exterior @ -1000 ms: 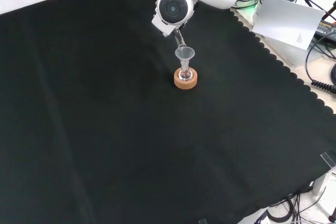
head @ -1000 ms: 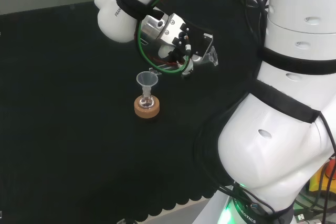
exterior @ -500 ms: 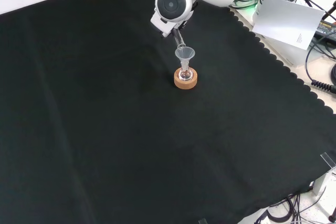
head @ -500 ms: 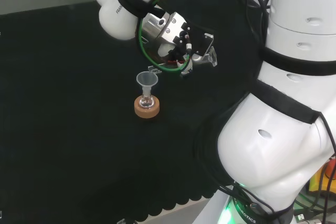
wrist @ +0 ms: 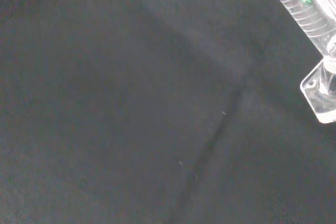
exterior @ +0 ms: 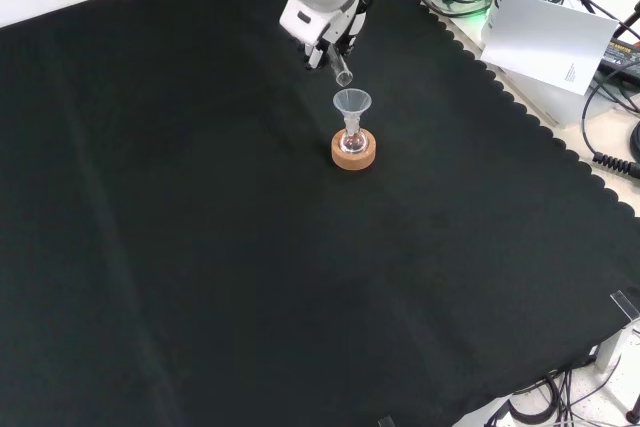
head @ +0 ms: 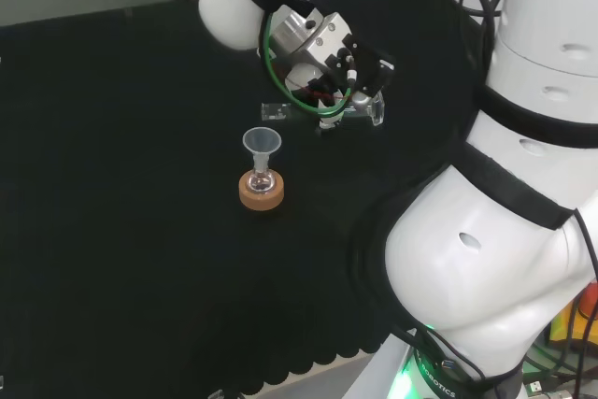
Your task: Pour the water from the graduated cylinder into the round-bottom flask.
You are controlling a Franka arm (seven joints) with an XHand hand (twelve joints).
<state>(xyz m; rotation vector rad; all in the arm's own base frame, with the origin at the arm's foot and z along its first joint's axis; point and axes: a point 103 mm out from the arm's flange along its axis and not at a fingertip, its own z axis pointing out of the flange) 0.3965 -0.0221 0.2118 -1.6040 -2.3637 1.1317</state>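
Hand (head: 329, 67) gripping grad. cylinder (head: 322, 110) has turned near funnel (head: 262, 142), now ~level.

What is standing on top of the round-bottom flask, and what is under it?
A clear funnel sits in the neck of the round-bottom flask. Under the flask is a cork ring on the black cloth. The ring hides the flask's bottom.

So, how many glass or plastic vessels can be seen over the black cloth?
3. A graduated cylinder lies about level in the hand. A round-bottom flask stands on the cork ring, and a funnel sits in its neck. Other clear pieces may escape notice.
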